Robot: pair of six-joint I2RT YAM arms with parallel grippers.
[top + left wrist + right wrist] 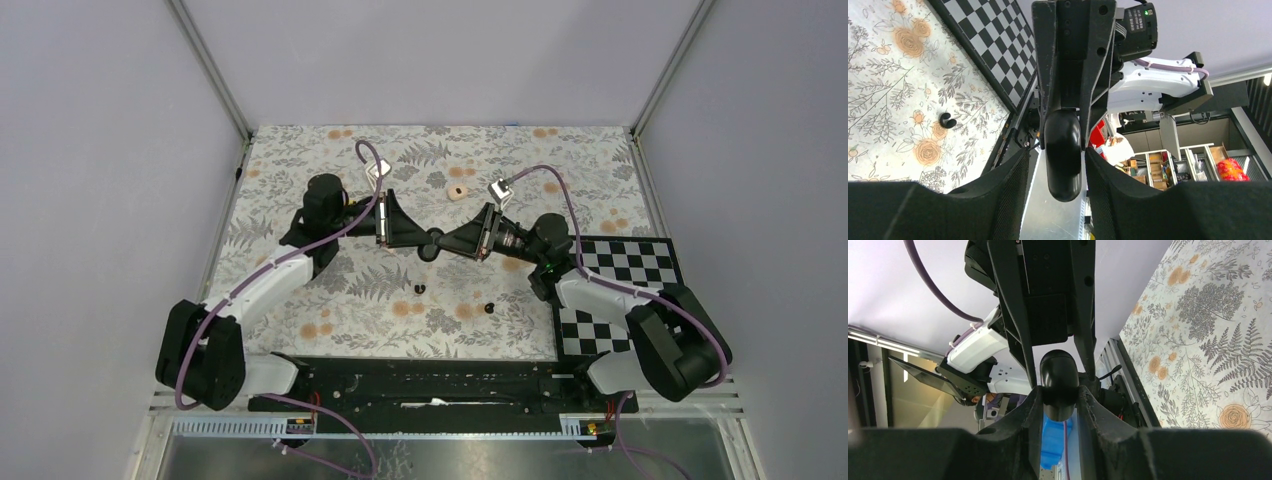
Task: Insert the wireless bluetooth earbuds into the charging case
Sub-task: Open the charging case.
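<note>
Holding the charging case (1059, 372) in mid-air between both arms.
Right gripper (1060, 405) pinches the case; left gripper (1057, 172) straddles it, fingers spread. Steady it before opening: one earbud (420, 289) and the other earbud (489, 307) lie apart on the table (300, 200). No legible writing.

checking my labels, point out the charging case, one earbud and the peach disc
charging case (1063, 160), left wrist view, middle of its glossy body
earbud (420, 289), top external view, centre of the leftmost one
peach disc (453, 195), top external view, its peach face
</note>
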